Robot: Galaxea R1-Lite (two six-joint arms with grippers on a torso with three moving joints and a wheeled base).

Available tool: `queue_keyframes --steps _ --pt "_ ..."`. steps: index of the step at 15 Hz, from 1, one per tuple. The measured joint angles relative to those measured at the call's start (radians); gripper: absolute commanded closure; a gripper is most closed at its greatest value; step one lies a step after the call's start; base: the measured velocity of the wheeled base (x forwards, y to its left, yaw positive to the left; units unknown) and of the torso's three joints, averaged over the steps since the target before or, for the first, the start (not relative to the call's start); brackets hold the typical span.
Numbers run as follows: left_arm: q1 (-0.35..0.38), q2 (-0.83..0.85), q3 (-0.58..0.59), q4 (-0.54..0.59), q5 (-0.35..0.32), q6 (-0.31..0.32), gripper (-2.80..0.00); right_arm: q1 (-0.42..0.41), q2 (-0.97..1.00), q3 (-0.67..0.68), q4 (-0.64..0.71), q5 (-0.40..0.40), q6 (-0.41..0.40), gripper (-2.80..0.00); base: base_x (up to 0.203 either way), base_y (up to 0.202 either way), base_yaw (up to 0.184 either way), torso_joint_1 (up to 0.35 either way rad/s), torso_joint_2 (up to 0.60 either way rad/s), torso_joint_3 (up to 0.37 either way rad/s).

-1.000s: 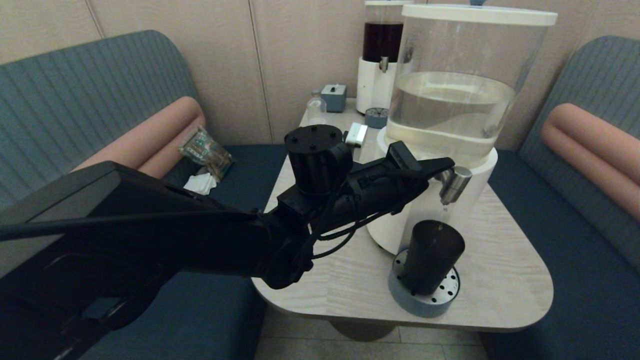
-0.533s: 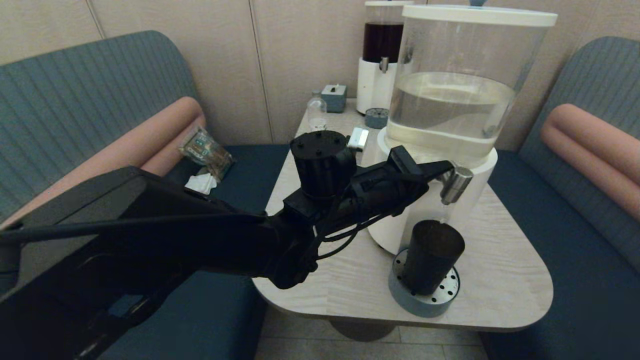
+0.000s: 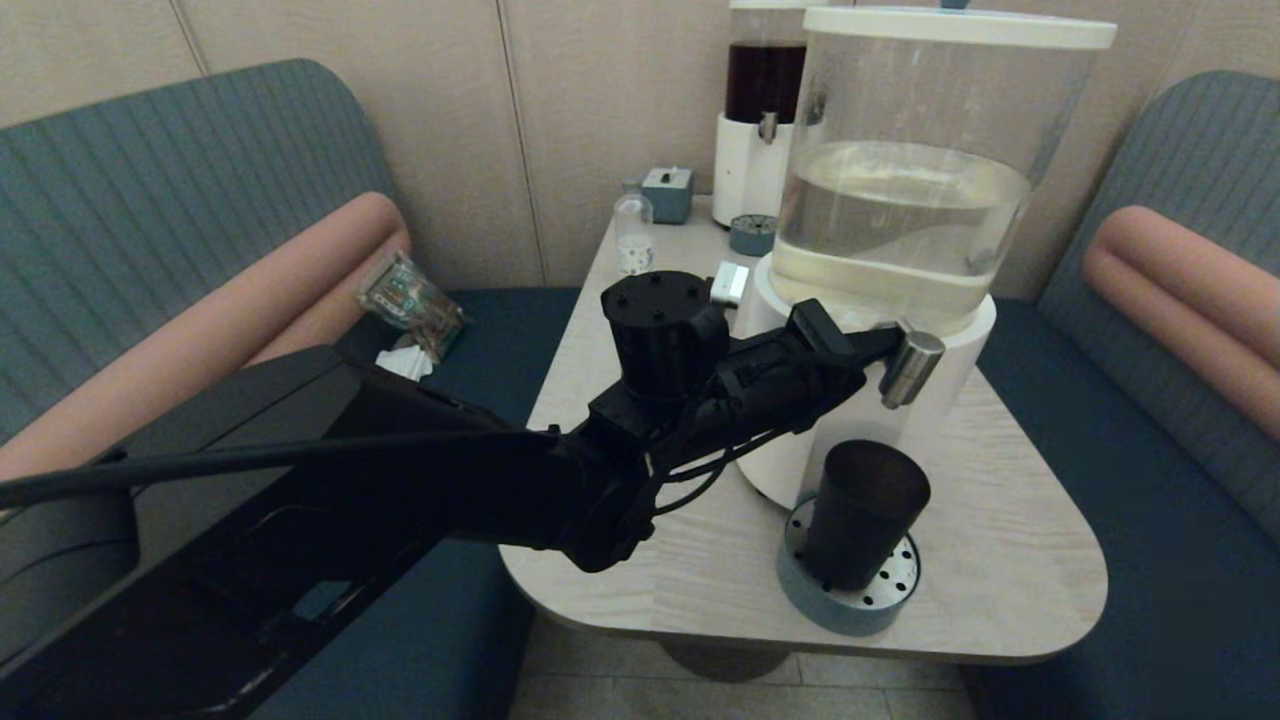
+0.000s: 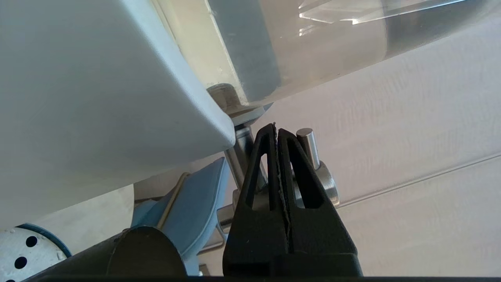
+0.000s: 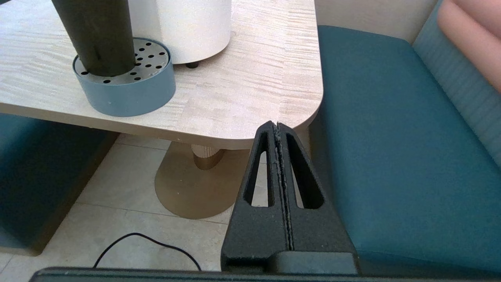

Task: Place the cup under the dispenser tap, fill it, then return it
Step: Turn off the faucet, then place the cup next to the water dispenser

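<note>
Left jaws: pressed together, empty; left gripper (image 4: 277, 133) lay at the short brushed-steel dispenser tap (image 3: 910, 367), probably to work its lever.
Right jaws: pressed together; right gripper (image 5: 278, 127) hung parked off the table's corner.
Cup: dark tapered plastic tumbler (image 3: 860, 515) stood upright on the round blue perforated drip tray (image 3: 850, 608), under the spout to catch water.
Surroundings: big clear-tank dispenser (image 3: 900, 200) just behind; pale wooden table (image 3: 1000, 560) beneath.
Obstruction: none seen near the cup.

Head view dim, edges distorted; wrist views brighter, sharp.
</note>
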Motion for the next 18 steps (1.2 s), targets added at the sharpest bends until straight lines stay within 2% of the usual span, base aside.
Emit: queue_keyframes --steps 3,6,9,11,12,14,16,18 --pt "0.0 -0.01 0.014 -0.003 0.002 0.001 0.0 0.0 0.0 0.0 0.0 0.0 0.0 0.0 0.0 0.0 0.0 0.0 0.0 0.0" --pt "0.0 -0.057 0.082 -0.024 0.002 0.002 0.0 0.0 0.0 0.0 0.0 0.0 0.0 0.0 0.0 0.0 0.0 0.0 0.0 0.0" --pt "0.0 -0.155 0.205 -0.028 0.004 0.01 0.0 0.0 0.0 0.0 0.0 0.0 0.0 0.0 0.0 0.0 0.0 0.0 0.0 0.0" --pt "0.0 -0.244 0.332 -0.026 0.007 0.062 0.0 -0.001 0.0 0.0 0.0 0.0 0.0 0.0 0.0 0.0 0.0 0.0 0.0 0.0" --pt "0.0 -0.282 0.402 -0.027 0.008 0.111 0.0 0.0 0.0 0.0 0.0 0.0 0.0 0.0 0.0 0.0 0.0 0.0 0.0 0.0" --pt "0.001 -0.357 0.595 -0.027 0.009 0.283 0.0 0.0 0.0 0.0 0.0 0.0 0.0 0.0 0.0 0.0 0.0 0.0 0.0 0.0" --pt "0.001 -0.412 0.797 -0.066 0.017 0.515 0.0 0.0 0.0 0.0 0.0 0.0 0.0 0.0 0.0 0.0 0.0 0.0 0.0 0.0" --pt "0.002 -0.42 0.936 -0.175 0.04 0.749 0.0 0.0 0.0 0.0 0.0 0.0 0.0 0.0 0.0 0.0 0.0 0.0 0.0 0.0"
